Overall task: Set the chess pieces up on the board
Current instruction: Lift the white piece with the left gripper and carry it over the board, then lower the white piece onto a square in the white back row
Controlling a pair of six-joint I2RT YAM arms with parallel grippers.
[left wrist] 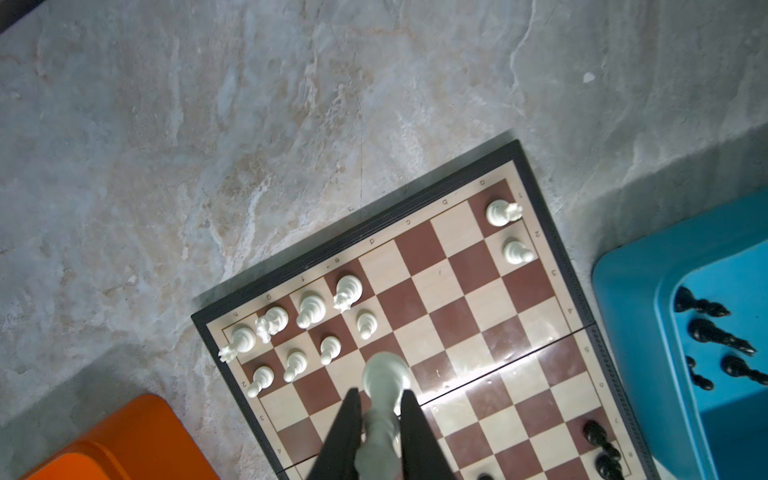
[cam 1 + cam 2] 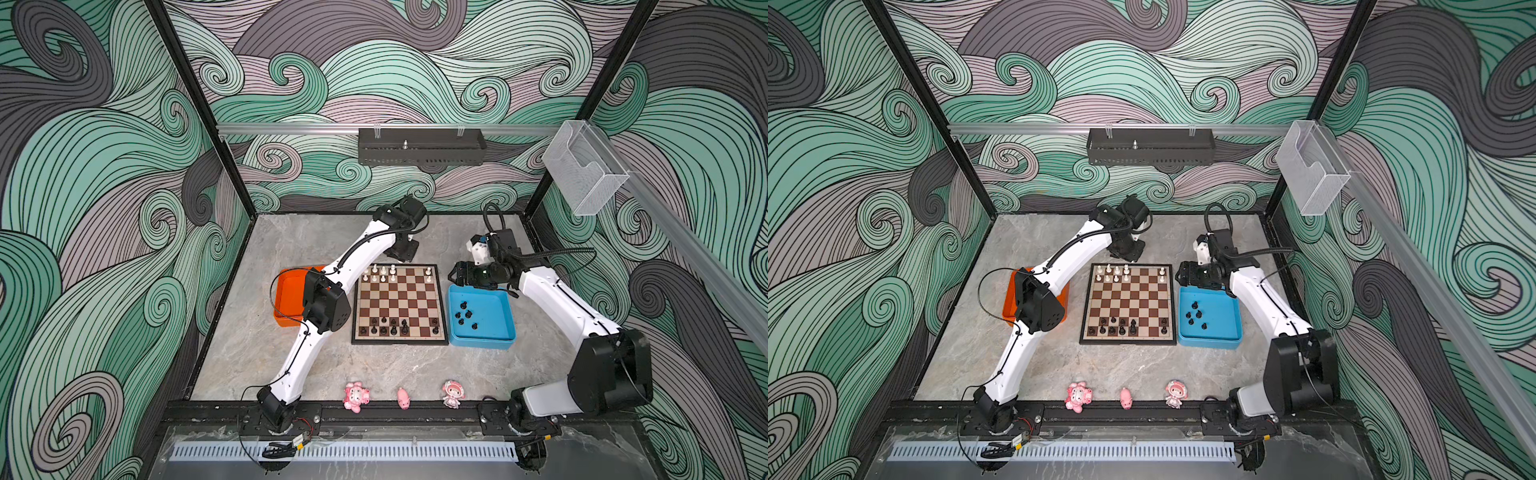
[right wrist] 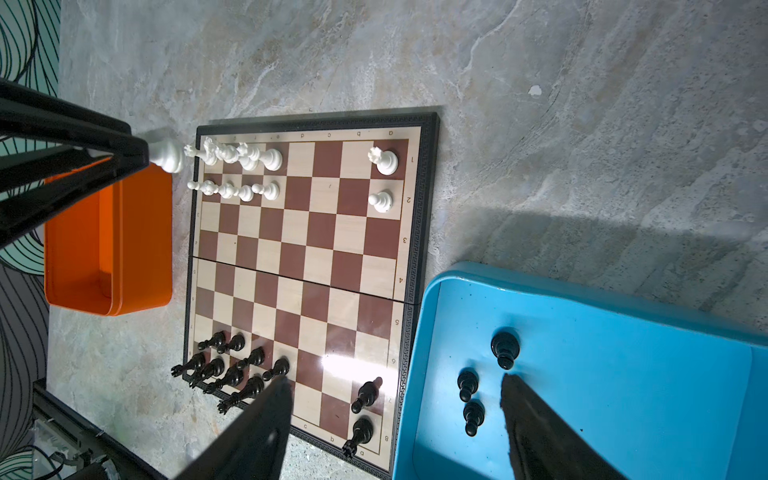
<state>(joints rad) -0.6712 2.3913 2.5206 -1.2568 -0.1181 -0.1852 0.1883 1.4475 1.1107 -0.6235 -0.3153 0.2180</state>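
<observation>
L gripper [image 1: 379,395] holds white piece [image 1: 384,376]; blue tray [image 2: 484,341]: black pieces [image 2: 464,312].

The board [image 2: 400,300] lies flat on the bench, a square of dark brown and cream squares in a black frame. White pieces [image 2: 383,272] stand upright on its two far rows, filling the four left files and the right corner file. Black pieces [image 2: 383,330] stand the same way on its two near rows. Several more loose black pieces [image 2: 464,305] lie off the board, just past its right edge. One larger white piece [image 1: 384,380] is clamped between the left gripper's [image 1: 380,401] fingers [image 1: 345,436], raised above the board's white end.
</observation>
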